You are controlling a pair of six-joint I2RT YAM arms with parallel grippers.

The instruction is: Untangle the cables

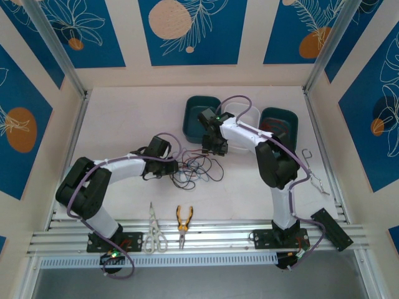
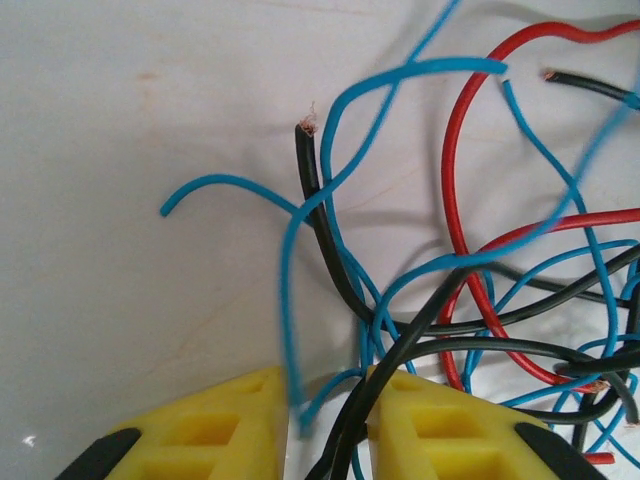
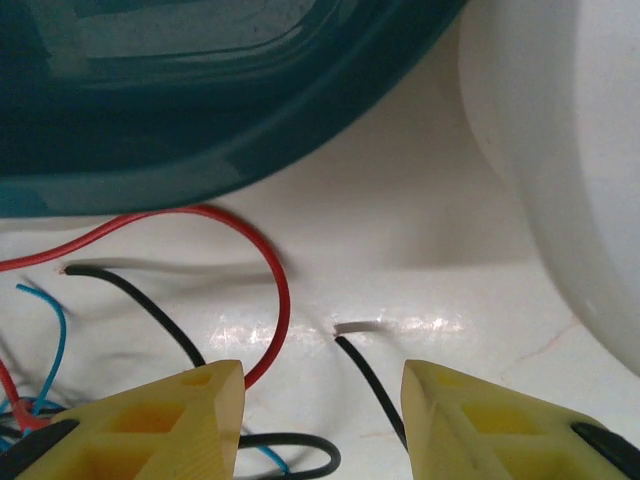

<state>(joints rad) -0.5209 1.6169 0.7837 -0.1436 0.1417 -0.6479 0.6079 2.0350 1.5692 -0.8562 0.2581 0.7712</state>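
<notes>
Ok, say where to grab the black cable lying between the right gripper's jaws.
Grip the black cable just behind its stripped tip, straight down from above: that end lies flat and alone on the table, between the right gripper's jaws.

The right tool (image 3: 320, 420) holds its two yellow plastic fingers (image 3: 140, 420) well apart, low over the white table (image 3: 420, 290). In the gap between them lies a thin black cable (image 3: 368, 383), its bare tip pointing away from the tool and its length running back toward the finger on the view's right. A thin red cable (image 3: 283, 300) arcs ahead of the other finger and drops behind its inner corner. A second black cable (image 3: 150, 302) slants in to that same finger, with a thin blue cable (image 3: 60, 335) just outside it. Ahead of the tool stands a dark teal plastic tub (image 3: 200, 120). Ahead and to the right is a white rounded container (image 3: 560, 150).
</notes>
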